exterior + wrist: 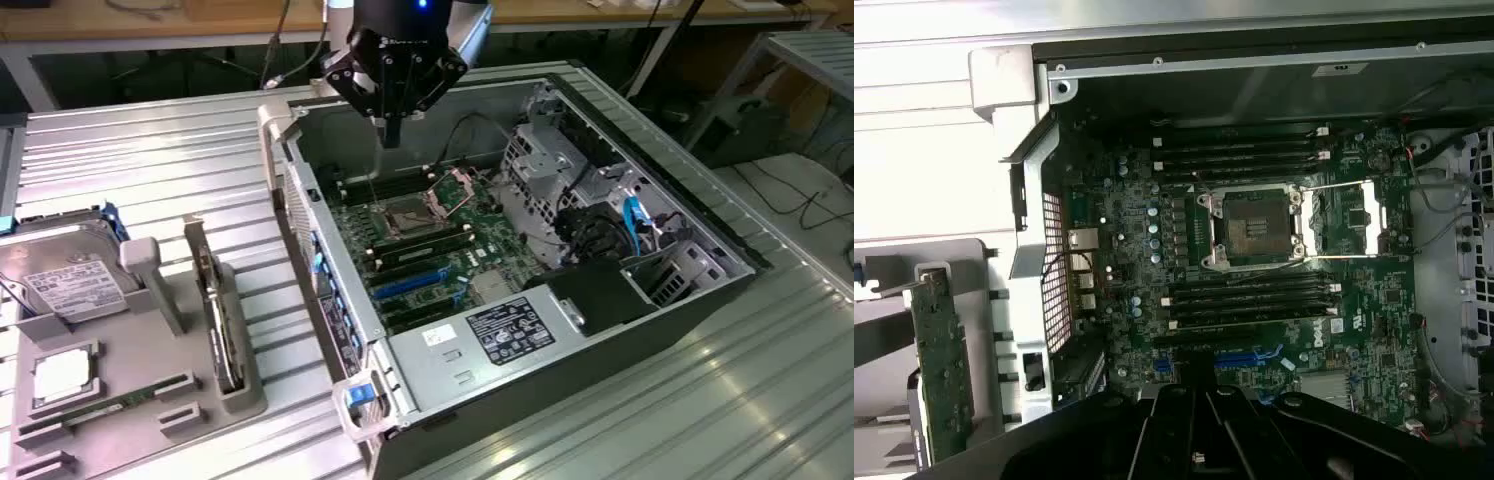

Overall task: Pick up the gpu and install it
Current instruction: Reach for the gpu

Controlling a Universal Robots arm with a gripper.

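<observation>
Gripper (390, 135) is hovering at upper centre of the exterior view, above the open case (296, 190), fingers pinched together and carrying nothing. The gpu (218, 312) is standing on edge in the grey holder (140, 405) at lower left, well apart from it and outside the case wall. Risks I'm flagging: any drop from here is landing on the bare CPU socket (400, 213), and reaching the thin card with closed fingers is tipping it rather than gripping it.

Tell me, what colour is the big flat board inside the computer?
Green; the motherboard shows best in the wrist view.
</observation>
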